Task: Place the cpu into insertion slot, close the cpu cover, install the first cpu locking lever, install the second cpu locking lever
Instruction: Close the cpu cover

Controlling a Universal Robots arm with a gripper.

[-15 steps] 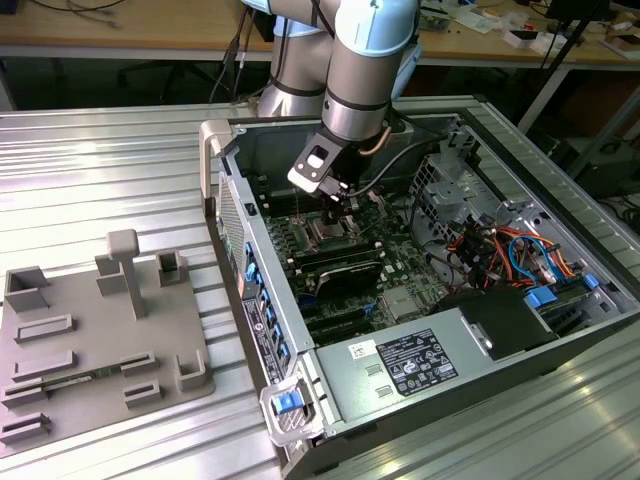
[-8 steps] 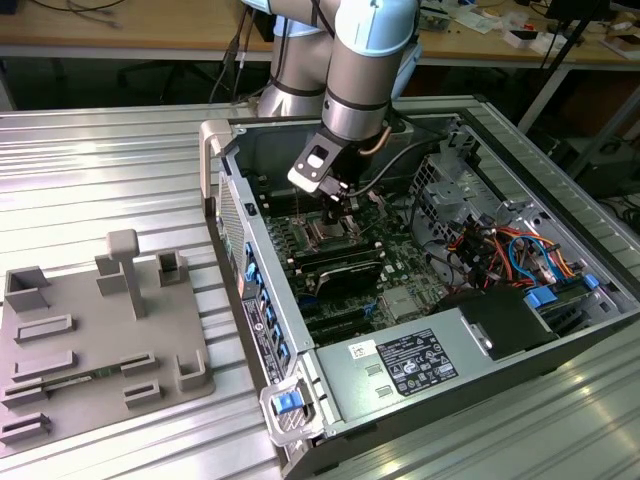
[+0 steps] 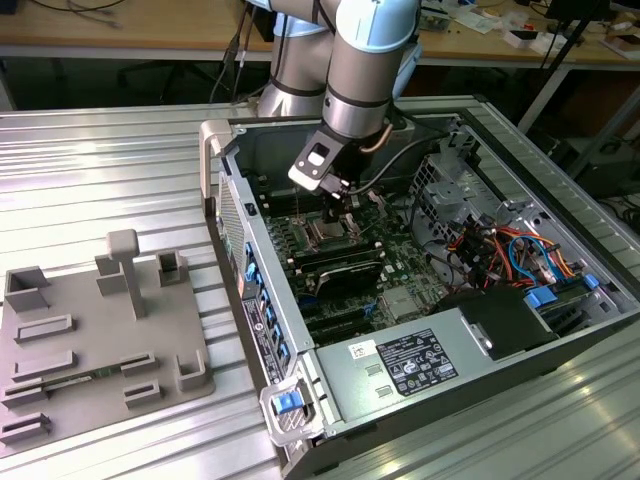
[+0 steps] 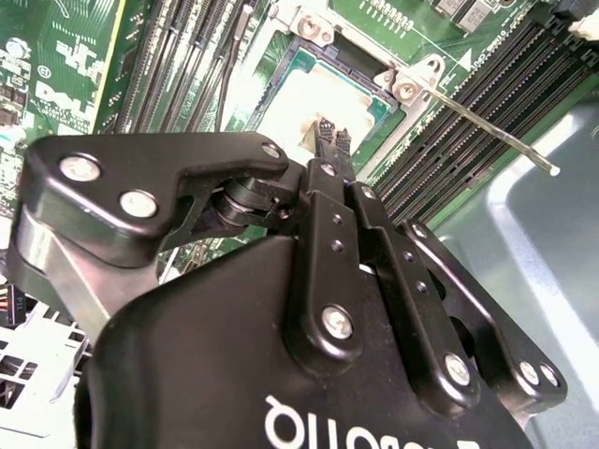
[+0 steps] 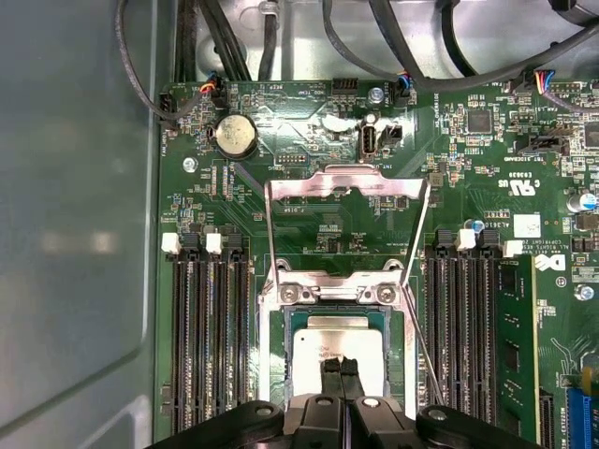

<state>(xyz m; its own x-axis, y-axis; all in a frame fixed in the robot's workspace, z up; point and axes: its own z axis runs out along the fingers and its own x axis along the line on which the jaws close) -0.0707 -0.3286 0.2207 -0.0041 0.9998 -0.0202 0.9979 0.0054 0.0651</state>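
The cpu [image 5: 318,341], a silver square chip, lies flat in the insertion slot [image 5: 286,374] on the green motherboard. It shows again as a pale square, the cpu [image 4: 314,94], in the second wrist view. My gripper [image 5: 341,367] hangs directly over the chip with its two black fingers pressed together and nothing between them; I cannot tell whether the tips touch the chip. The cpu cover [image 5: 328,181] stands raised on its hinge beyond the socket. One thin locking lever [image 4: 487,131] juts out free beside the socket. In the exterior view my gripper [image 3: 338,212] reaches down into the open case.
Long black memory slots [image 5: 211,346] flank the socket on both sides. A coin battery [image 5: 236,136] and black cables [image 5: 225,37] lie beyond the cover. The case wall [image 3: 255,300] and the power supply [image 3: 410,365] hem in the board. A grey fixture tray [image 3: 90,330] lies at the exterior view's left.
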